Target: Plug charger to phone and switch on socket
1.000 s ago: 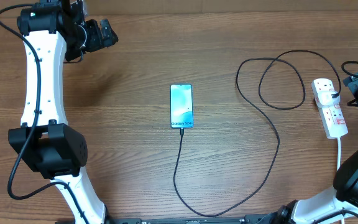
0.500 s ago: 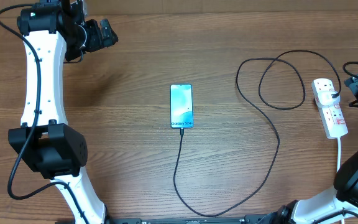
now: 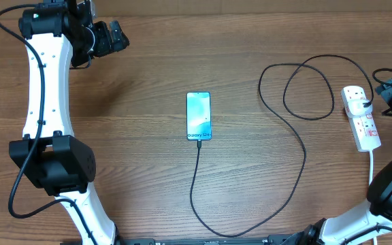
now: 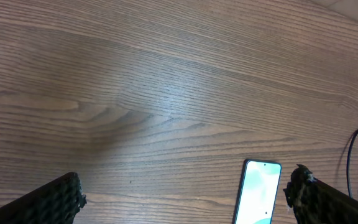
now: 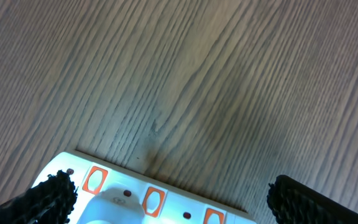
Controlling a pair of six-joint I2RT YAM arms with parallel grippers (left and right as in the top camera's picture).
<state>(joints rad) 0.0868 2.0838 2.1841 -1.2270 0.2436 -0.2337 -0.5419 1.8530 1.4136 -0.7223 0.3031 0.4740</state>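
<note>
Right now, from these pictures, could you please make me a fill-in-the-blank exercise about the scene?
The black charger ends at the bottom edge of the ____.
The phone lies flat with its screen facing ____.
The left fingers and the right fingers stand wide ____, holding nothing.
The cord leaving the socket is ____ in colour.
Missing words: phone, up, open, white.
</note>
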